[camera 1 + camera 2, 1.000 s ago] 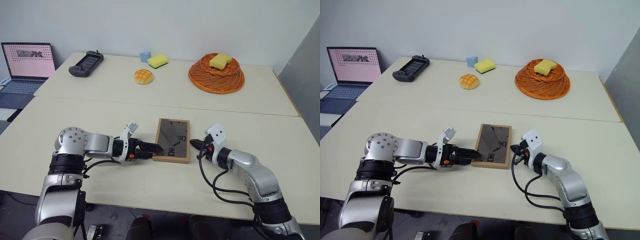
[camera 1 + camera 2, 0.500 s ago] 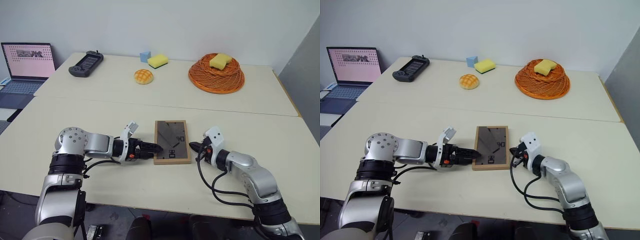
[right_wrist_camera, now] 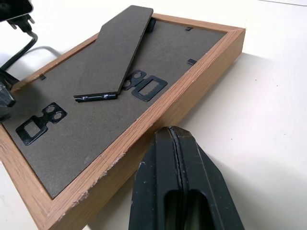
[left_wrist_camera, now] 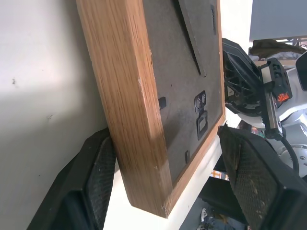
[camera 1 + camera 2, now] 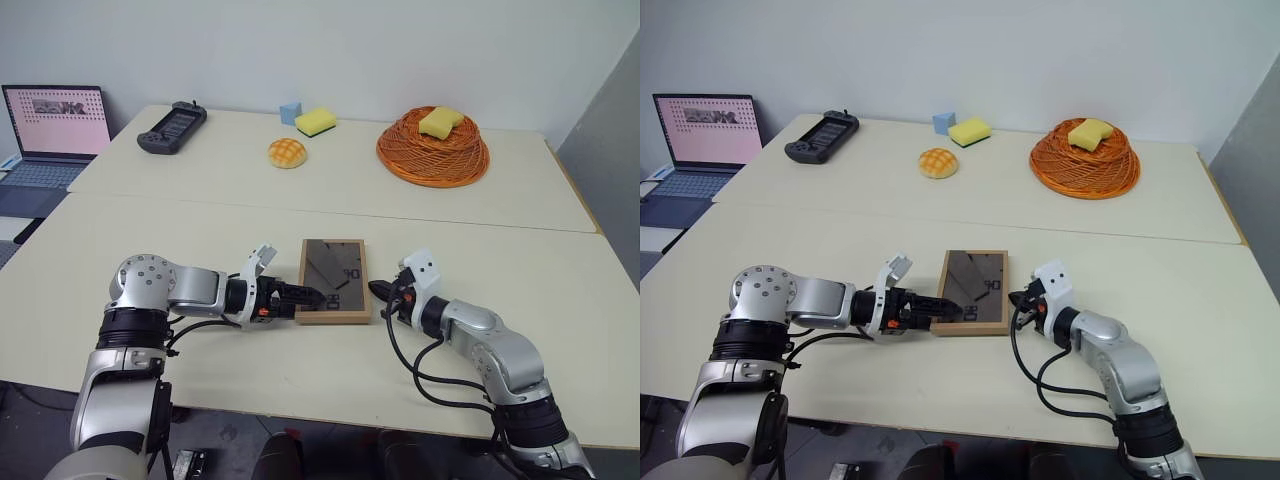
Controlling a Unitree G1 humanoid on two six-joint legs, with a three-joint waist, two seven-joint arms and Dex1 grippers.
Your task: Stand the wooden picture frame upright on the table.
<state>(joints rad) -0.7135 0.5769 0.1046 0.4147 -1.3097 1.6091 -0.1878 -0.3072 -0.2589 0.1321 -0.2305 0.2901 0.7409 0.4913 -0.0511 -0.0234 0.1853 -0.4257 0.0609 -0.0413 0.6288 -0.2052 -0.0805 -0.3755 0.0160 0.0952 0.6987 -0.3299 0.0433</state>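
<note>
Wood picture frame (image 5: 333,281) flat, grey back up | left tool (image 5: 306,297) wide astride corner | right tool (image 5: 380,291) closed

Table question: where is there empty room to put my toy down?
The near table is bare from its seam down to the arms, and right of the right pincer. It is crowded around the wooden picture frame, wedged between both pincers. The far table holds a bun, sponge and orange basket.
</note>
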